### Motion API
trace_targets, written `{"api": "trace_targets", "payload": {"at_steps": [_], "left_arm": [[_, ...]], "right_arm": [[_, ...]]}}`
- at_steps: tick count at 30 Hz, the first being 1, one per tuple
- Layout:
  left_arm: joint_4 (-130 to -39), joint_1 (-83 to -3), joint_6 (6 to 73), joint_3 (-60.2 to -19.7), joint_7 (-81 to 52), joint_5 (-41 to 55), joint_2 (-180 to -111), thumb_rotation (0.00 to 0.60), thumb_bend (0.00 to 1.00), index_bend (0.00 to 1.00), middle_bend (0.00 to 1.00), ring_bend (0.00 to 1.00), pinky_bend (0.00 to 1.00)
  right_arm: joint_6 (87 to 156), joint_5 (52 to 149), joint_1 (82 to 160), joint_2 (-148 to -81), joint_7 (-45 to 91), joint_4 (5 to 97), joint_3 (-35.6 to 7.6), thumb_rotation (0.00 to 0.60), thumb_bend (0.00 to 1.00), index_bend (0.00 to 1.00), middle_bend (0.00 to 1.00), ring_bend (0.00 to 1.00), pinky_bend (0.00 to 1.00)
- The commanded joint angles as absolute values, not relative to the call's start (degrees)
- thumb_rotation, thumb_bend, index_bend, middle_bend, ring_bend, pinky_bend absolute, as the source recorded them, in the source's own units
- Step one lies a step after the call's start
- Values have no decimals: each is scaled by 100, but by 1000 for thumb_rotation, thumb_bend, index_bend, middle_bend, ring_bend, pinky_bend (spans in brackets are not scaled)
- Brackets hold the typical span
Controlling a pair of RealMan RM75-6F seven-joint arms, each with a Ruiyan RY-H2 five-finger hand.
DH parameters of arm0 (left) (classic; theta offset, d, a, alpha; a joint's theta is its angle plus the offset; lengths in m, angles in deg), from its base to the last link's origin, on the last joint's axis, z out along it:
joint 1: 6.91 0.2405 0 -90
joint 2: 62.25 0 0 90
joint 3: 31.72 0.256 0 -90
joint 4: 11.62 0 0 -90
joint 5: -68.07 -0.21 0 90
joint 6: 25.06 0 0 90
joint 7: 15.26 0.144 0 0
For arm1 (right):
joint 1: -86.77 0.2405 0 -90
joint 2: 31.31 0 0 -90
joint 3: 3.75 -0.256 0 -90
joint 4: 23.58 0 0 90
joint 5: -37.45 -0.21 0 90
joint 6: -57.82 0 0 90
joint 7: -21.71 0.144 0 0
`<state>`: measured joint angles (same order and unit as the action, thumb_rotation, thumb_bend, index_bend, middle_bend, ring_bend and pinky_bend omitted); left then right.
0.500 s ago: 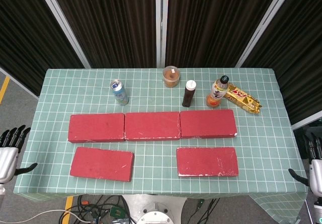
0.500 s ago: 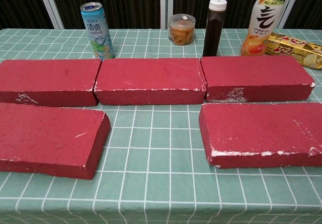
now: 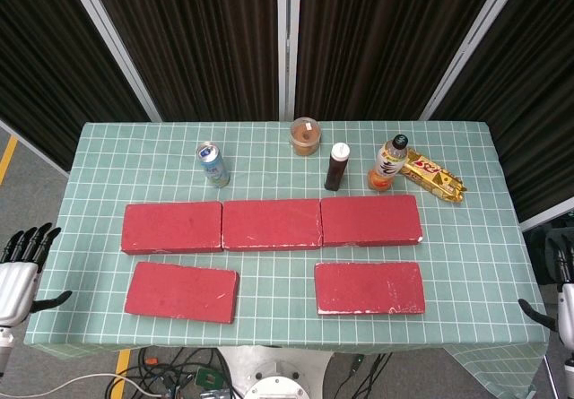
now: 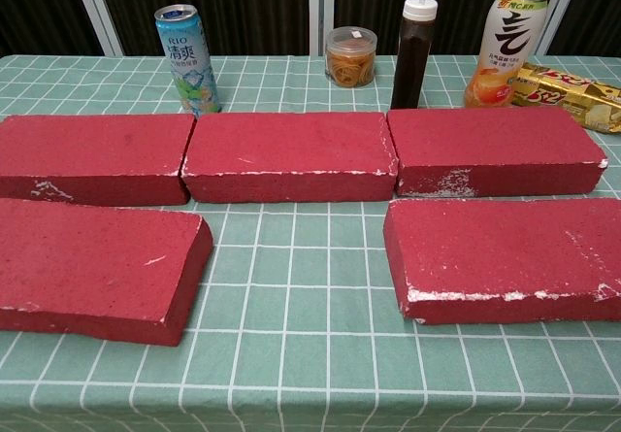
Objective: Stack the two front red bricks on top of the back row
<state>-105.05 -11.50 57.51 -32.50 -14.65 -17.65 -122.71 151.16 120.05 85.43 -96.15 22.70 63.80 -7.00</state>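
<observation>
Three red bricks lie end to end as a back row: left [image 3: 171,228], middle [image 3: 272,224] and right [image 3: 370,220]. Two more red bricks lie flat in front: the front left brick [image 3: 182,291] [image 4: 92,267], slightly skewed, and the front right brick [image 3: 369,287] [image 4: 500,259]. My left hand [image 3: 18,273] hangs off the table's left edge, fingers spread, holding nothing. My right hand [image 3: 563,300] sits off the right edge, partly cut off by the frame, fingers apart and empty. Neither hand shows in the chest view.
Behind the back row stand a blue drink can [image 3: 213,164], a small jar [image 3: 305,136], a dark bottle [image 3: 336,166], a tea bottle [image 3: 388,163] and a gold snack pack [image 3: 432,176]. The green checked tablecloth [image 3: 278,273] covers the table.
Both hands have stayed about where they were at the table's sides. The bricks have not moved.
</observation>
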Motion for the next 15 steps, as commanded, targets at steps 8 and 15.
{"api": "trace_targets", "payload": {"at_steps": [8,15], "left_arm": [[-10933,-1264,5552,-3260,-1486,-1716,-12036,600,0,44,2,0,0],[-11365,-1314,5522,-3192,-1481,-1923,-11780,600,0,43,2,0,0]], "right_arm": [[15089,12023,8522,-9558,2125,6477,-767,600,0,0,0,0,0],[15091,12119,8550,-9414,2157,6655,-834,600,0,0,0,0,0]]}}
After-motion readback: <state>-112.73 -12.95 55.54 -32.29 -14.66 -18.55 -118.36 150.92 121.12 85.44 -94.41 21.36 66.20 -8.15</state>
